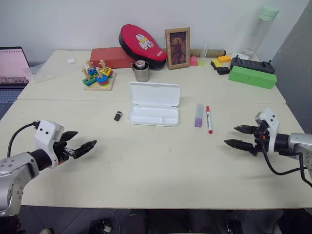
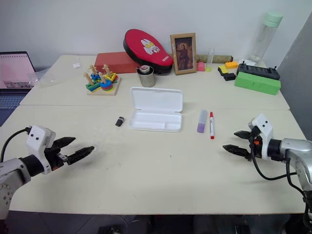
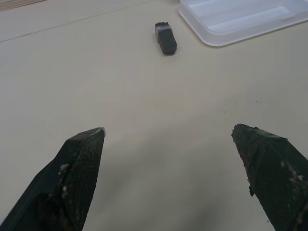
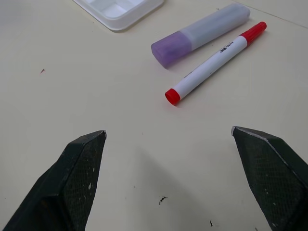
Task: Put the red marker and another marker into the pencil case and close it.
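Start state, nothing loaded. Pencil case (image 1: 153,104) open at mid-worktop (image 1: 146,170), lid back, tray empty. Red marker (image 1: 208,119) and lavender marker (image 1: 199,115) flat on the worktop just right of the case, side by side, barely apart, lavender nearer the case. Long axes of both roughly away from the robot, red cap at the far end.

Right end effector (image 1: 237,136): fingers spread wide, empty, above the worktop, pointed inward; markers ahead of it and to its left, near. Left end effector (image 1: 80,143): wide, empty, well apart from both markers, beyond the case; small black object (image 1: 118,115) between.

Judgement: right arm nearer. Wrist turn likely needed to close across a barrel. Bare worktop around the right end effector; front edge well clear of the markers.
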You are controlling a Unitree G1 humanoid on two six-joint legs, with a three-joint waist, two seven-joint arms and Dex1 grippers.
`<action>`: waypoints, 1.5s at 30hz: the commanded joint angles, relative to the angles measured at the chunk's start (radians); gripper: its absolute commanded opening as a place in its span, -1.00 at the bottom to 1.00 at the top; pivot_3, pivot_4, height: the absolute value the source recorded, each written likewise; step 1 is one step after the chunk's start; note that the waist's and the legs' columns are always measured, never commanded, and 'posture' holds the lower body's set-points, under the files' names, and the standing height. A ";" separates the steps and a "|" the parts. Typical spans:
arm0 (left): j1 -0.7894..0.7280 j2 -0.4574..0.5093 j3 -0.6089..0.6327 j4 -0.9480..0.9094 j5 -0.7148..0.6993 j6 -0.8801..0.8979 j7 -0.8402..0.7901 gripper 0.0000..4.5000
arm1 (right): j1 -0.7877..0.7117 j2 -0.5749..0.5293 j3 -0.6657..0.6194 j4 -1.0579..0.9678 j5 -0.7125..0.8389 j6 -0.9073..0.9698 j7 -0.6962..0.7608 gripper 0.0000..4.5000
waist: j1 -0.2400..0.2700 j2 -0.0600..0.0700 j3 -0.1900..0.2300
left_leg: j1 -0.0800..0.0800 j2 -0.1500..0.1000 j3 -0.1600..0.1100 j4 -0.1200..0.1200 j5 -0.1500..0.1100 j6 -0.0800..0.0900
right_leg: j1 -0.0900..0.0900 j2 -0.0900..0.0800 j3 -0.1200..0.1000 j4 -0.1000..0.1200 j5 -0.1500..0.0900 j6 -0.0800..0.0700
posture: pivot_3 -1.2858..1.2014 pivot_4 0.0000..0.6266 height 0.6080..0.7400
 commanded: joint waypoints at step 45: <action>-0.196 -0.105 -0.211 -0.149 -0.005 -0.063 -0.120 1.00 | -0.515 0.354 0.365 0.183 -0.153 -0.098 -0.008 0.95 | -0.004 0.000 0.000 | 0.001 0.000 0.000 0.001 0.000 0.000 | 0.001 0.000 0.000 0.001 0.003 -0.002 | 0.03 -0.52 1.00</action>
